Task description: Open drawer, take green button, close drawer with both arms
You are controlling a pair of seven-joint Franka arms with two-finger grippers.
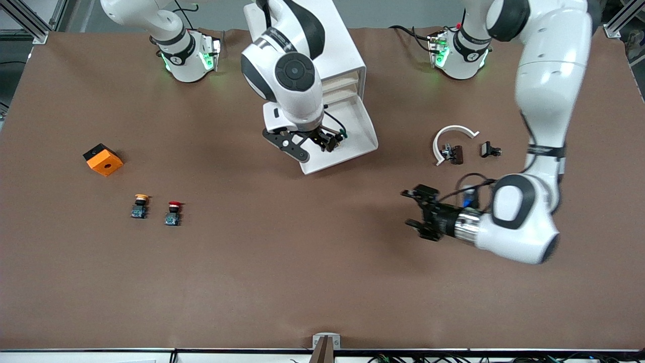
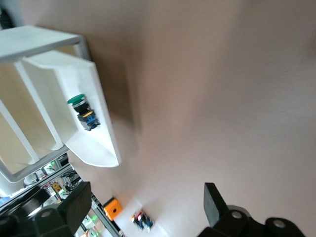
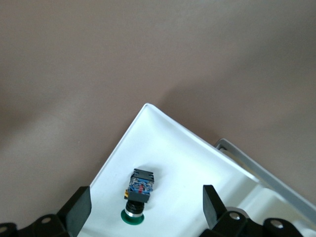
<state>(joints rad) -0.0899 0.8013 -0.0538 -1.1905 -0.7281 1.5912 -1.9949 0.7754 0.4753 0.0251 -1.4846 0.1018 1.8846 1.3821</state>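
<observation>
The white cabinet (image 1: 347, 55) stands at the robots' edge of the table, midway between the arms. Its lowest drawer (image 1: 364, 135) is pulled out as a wide white tray. The green-capped button (image 3: 138, 195) lies on its side in the tray (image 3: 197, 158). My right gripper (image 1: 322, 142) hangs over the tray, open, with the button below and between its fingers (image 3: 79, 205). My left gripper (image 1: 421, 212) is open and empty over bare table, nearer the front camera, toward the left arm's end. Its wrist view shows the drawer (image 2: 94, 148) and the button (image 2: 83, 111) farther off.
An orange block (image 1: 103, 159), a yellow-capped button (image 1: 140, 205) and a red-capped button (image 1: 173, 213) lie toward the right arm's end. A white curved part (image 1: 451, 138) and small black parts (image 1: 453, 154) lie near the left arm.
</observation>
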